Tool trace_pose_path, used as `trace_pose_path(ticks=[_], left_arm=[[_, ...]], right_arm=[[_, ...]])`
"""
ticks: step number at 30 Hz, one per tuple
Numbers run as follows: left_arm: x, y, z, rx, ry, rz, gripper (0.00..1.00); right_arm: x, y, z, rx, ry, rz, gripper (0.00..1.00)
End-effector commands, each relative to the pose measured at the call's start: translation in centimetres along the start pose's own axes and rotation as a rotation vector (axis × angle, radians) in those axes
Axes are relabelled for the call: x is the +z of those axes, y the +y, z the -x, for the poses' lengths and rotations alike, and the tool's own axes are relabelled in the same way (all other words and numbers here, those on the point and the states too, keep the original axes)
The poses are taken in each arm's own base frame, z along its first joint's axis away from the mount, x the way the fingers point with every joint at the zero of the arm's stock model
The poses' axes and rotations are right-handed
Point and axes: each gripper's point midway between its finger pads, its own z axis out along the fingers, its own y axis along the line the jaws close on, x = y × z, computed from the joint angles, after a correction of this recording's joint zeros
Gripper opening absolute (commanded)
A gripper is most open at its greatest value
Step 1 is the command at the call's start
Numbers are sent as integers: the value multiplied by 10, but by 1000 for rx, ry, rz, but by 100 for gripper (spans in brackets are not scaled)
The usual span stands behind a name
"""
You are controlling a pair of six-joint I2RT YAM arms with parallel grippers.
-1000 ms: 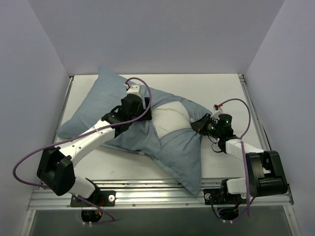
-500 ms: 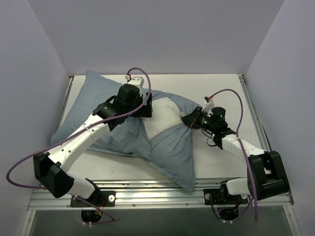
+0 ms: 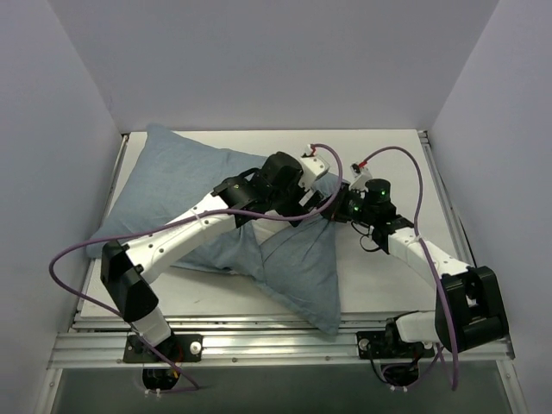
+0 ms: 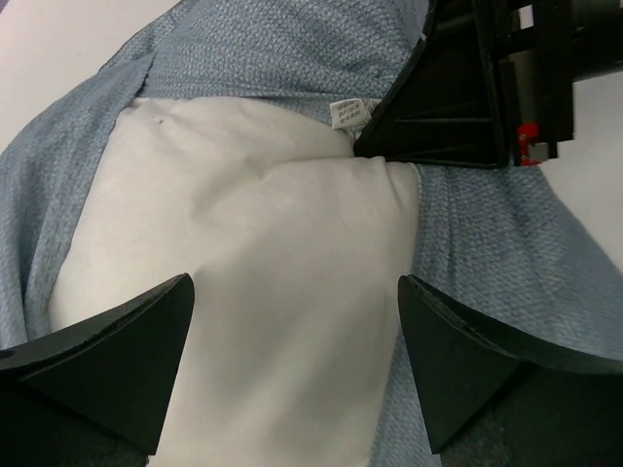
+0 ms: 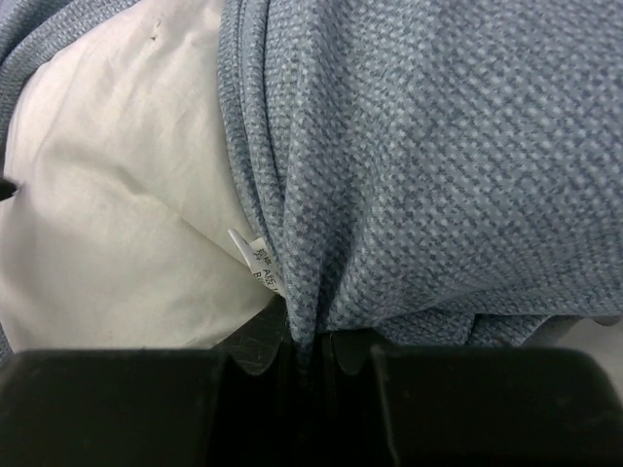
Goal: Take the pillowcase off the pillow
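The pale blue-grey pillowcase (image 3: 181,172) lies across the table with the pillow inside. The white pillow (image 4: 253,253) shows through the open mouth of the case, with its small sewn tag (image 4: 346,112) at the edge. My left gripper (image 4: 292,321) is open, its jaws spread just above the bare white pillow; in the top view it (image 3: 304,205) covers the opening. My right gripper (image 5: 310,355) is shut on a bunched fold of the pillowcase (image 5: 438,146) beside the tag (image 5: 258,258). In the top view it (image 3: 332,211) sits right next to the left gripper.
Grey walls close in the table (image 3: 379,155) at the left, back and right. A corner of the pillowcase (image 3: 323,310) reaches the front rail. Purple cables (image 3: 69,259) loop off both arms.
My left arm has swung right across the pillow until its gripper sits beside the right one. The right gripper has pulled its fold of cloth left and back. The cloth has shifted with it.
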Motion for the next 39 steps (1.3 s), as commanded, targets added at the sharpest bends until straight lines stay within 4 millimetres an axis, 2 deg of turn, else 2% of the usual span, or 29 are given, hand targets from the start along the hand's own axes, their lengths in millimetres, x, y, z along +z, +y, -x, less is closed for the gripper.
trace_pose_path(ticks=[1,2,4,5,7,8,11,17,20,21,25,28,30,32,33,34,35,37,39], left_arm=[[6,8,20,146,-14,-30,94],[16,7,16,153,8,-46,94],[20,5,22,158,4,-90,94],[31,2,17,164,29,-104,94],[34,-2,16,183,63,-138,94],[45,-6,6,189,104,-153,94],[57,-6,-15,188,190,-163,94],[68,-6,-54,175,318,-178,95],[72,-11,-71,144,359,-215,100],[73,-9,-80,119,379,-214,93],[83,-10,-96,63,403,-223,75],[88,-2,-102,38,401,-194,32],[88,7,-99,-3,375,-172,3],[81,21,-95,-42,346,-146,2],[78,27,-88,-56,315,-127,2],[67,32,-76,-59,274,-110,2],[63,38,-80,-61,274,-77,2],[45,45,-64,-67,206,-41,2],[36,49,-66,-79,196,-24,2]], right_arm=[[-7,47,35,-110,-84,117,0],[-7,49,35,-119,-84,121,0],[-6,49,33,-125,-77,113,0],[-6,50,33,-130,-78,111,0],[-5,49,32,-136,-77,100,0],[-5,49,33,-138,-77,100,0],[-5,52,34,-145,-77,103,0],[-2,54,38,-161,-83,99,0],[-1,56,43,-169,-91,100,0],[-1,57,44,-171,-89,102,0],[-2,62,51,-185,-101,101,0],[-4,62,54,-193,-104,84,0],[-6,58,53,-190,-96,53,0],[-8,47,61,-180,-120,-23,0],[-9,37,56,-170,-100,-71,0],[-12,32,57,-171,-105,-106,2],[-15,21,62,-168,-132,-174,3],[-24,7,64,-156,-139,-254,5],[-34,-13,67,-137,-161,-360,7]])
